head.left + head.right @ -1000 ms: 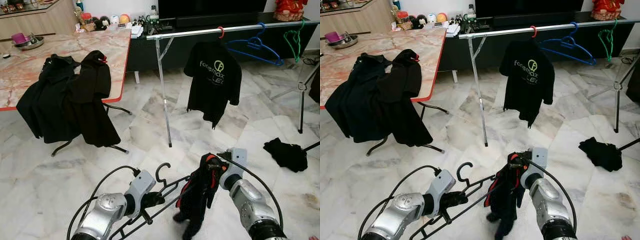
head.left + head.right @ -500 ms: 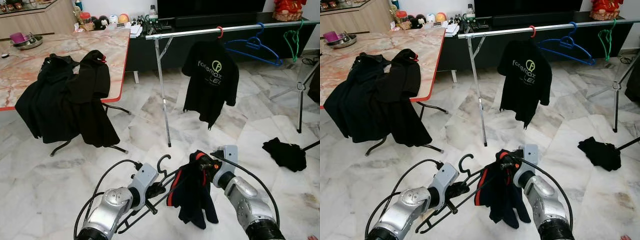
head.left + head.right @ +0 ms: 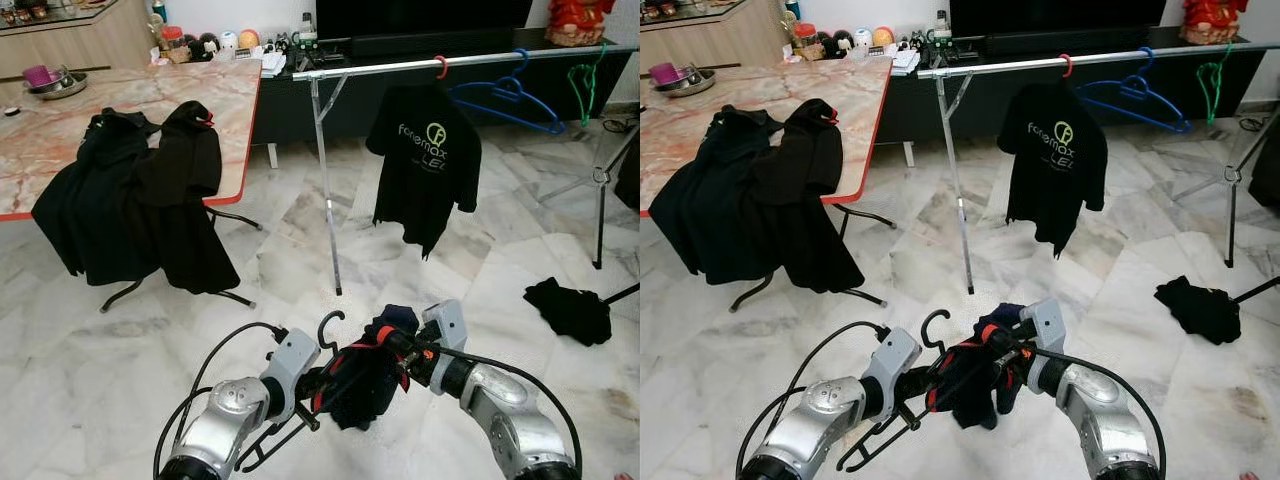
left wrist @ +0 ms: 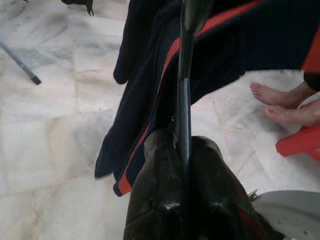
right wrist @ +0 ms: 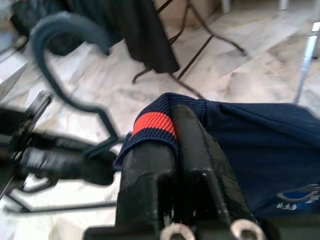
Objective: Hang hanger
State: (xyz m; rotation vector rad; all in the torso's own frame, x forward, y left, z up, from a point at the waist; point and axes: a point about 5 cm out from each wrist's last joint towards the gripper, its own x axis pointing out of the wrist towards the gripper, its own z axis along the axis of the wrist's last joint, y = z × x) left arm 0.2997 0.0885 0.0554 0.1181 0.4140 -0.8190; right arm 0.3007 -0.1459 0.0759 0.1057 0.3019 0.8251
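1. We see the hanger [image 3: 322,352] between our left gripper [image 3: 312,385] and right gripper [image 3: 392,342].
2. The garment [image 3: 362,372] hangs under the right gripper.
3. Ahead of both stands the clothes rail [image 3: 400,66]; the table [image 3: 150,100] lies ahead-left.

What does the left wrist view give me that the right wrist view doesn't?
Left wrist view: a person's bare feet on the marble floor beside a red object, and the left gripper shut on the black hanger's wire.
Right wrist view: the hanger's hook, and the right gripper shut on the navy garment's red-striped collar.
Both: the hanger, and the navy garment with red trim.
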